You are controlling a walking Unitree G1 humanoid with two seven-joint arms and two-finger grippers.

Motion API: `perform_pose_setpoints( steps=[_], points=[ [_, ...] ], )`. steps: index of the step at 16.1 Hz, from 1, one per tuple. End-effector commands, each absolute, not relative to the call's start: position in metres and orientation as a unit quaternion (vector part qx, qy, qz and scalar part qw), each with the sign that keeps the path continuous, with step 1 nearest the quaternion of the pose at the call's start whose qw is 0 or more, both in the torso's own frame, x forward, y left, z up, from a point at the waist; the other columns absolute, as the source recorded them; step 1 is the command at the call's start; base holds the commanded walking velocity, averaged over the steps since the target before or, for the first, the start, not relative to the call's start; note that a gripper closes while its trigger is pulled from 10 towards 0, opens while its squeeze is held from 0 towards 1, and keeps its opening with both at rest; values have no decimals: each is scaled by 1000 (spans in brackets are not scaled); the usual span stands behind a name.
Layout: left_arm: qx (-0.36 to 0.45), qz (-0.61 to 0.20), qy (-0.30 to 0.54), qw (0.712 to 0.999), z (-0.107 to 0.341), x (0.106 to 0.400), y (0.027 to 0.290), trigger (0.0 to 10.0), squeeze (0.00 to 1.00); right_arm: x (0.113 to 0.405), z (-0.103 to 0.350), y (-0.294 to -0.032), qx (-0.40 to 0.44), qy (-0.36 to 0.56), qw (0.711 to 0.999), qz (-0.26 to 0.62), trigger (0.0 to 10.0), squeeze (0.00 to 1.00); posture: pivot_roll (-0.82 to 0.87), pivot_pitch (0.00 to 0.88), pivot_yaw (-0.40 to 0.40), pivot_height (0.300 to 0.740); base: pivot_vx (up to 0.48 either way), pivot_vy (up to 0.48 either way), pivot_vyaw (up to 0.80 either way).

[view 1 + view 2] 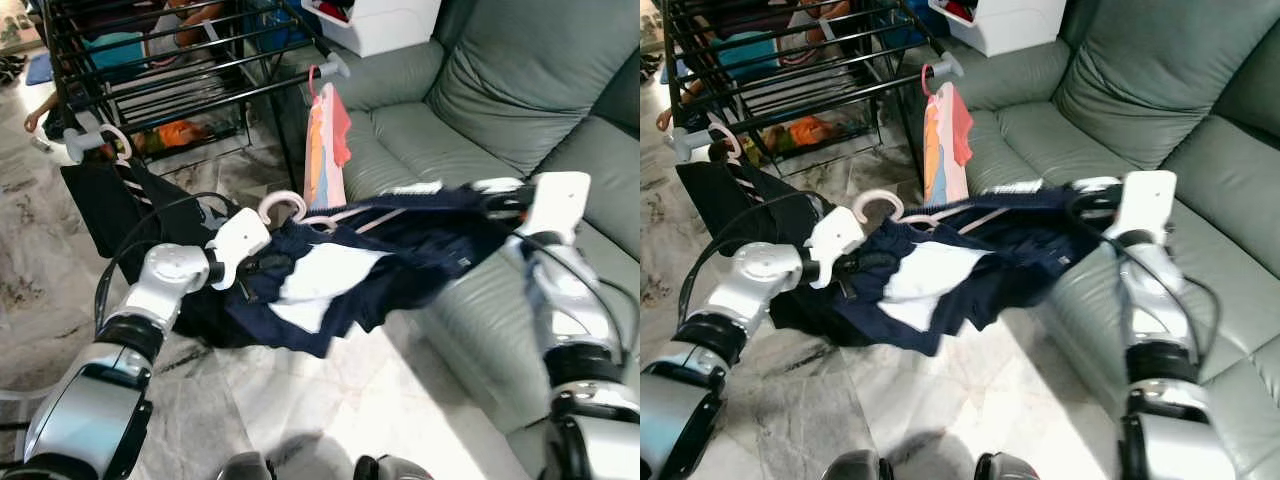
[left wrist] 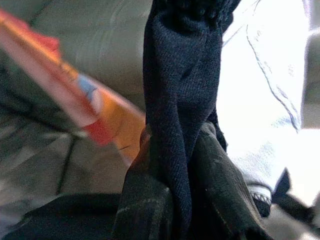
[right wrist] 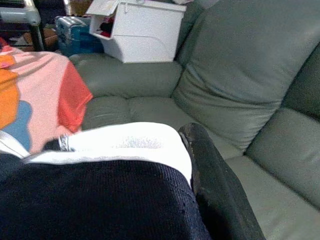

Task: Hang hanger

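Hanger: a white hanger (image 1: 290, 208) sits inside a navy garment (image 1: 380, 262), its hook poking out at the collar end, held in the air between the two arms, in front of the sofa (image 1: 520, 90).
Left gripper: the left gripper (image 1: 250, 268) grips the garment just below the hook; the left wrist view shows a fold of navy cloth (image 2: 182, 100) pinched between its two black fingers (image 2: 222, 190).
Right gripper: the right gripper (image 1: 1080, 205) is at the garment's far end; the right wrist view shows one black finger (image 3: 215, 185) beside navy cloth and a white strip, but whether the fingers are clamped I cannot tell.
Rack: a black drying rack (image 1: 170, 70) stands beyond the garment, well apart from the hanger.
On the rack: a pink and orange garment (image 1: 326, 145) hangs from a rail end; a black garment (image 1: 120, 205) hangs lower on the robot's left.
In both eye views and the right wrist view: a white storage box (image 3: 142, 30) on the sofa's arm.
Floor: pale marbled tiles (image 1: 330, 400).
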State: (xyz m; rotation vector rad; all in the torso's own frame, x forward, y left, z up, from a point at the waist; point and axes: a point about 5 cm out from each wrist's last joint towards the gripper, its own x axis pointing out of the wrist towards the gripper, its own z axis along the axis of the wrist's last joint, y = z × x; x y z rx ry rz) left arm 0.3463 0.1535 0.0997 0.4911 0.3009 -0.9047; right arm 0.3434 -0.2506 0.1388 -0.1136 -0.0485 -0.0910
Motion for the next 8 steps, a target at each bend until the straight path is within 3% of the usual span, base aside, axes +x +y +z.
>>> perform_pose_setpoints(
  steps=[1,2,4,6,7,8],
  points=[
    [249,-366,189,877,89,346,178,0,0,347,160,-260,-40,-63,994,-79,0,0,-65,19,25,740,0,0,0],
    [242,-341,186,889,87,349,172,0,0,352,161,-242,-17,-66,996,-62,0,0,-70,15,25,740,0,0,0],
    [196,-290,185,918,82,354,154,0,0,361,160,-180,37,-62,997,19,0,0,-68,12,23,740,0,0,0],
    [165,-259,189,933,81,357,152,0,0,362,159,-157,49,-58,995,59,0,0,-64,8,21,740,0,0,0],
    [144,-204,195,948,79,359,154,0,0,359,156,-126,32,-45,990,126,0,0,-63,3,20,740,0,0,0],
    [136,-185,198,953,78,360,155,0,0,357,154,-116,25,-39,987,152,0,0,-63,5,20,740,0,0,0]
  ],
)
